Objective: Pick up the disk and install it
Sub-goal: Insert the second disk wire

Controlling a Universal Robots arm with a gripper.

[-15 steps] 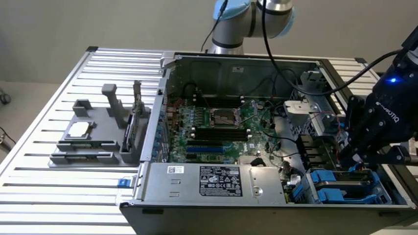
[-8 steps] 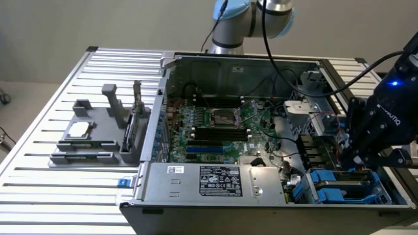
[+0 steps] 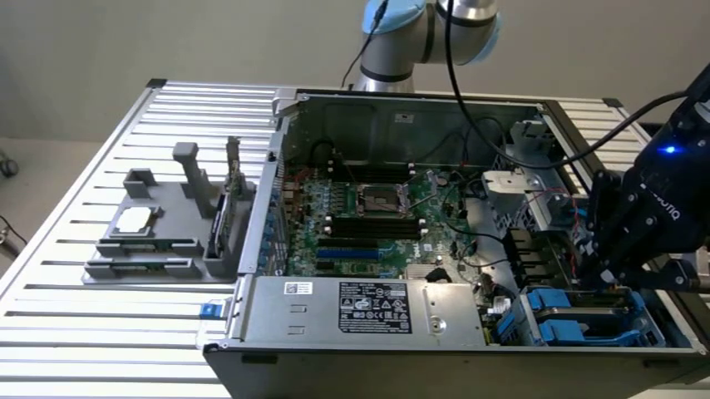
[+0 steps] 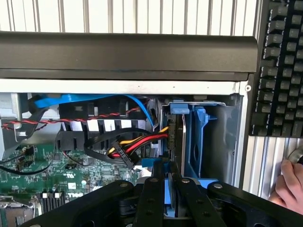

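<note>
The hand (image 4: pixel 165 198) grips the disk (image 4: pixel 176 156) on edge, jaws closed on it, inside the blue drive bay (image 4: pixel 201 142) at the computer case's (image 3: pixel 444 108) corner; keeping it square avoids snagging cables (image 4: pixel 137 144).

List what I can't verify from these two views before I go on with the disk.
- Disk: in the wrist view it stands edge-on in the blue carrier, label hidden; how deep it sits cannot be told.
- Gripper jaws: their tips merge with the disk's edge; contact unclear.
- Drive bay in the exterior view: the gripper covers the disk's top.
- Hand: cut off by the wrist picture's edge.
</note>
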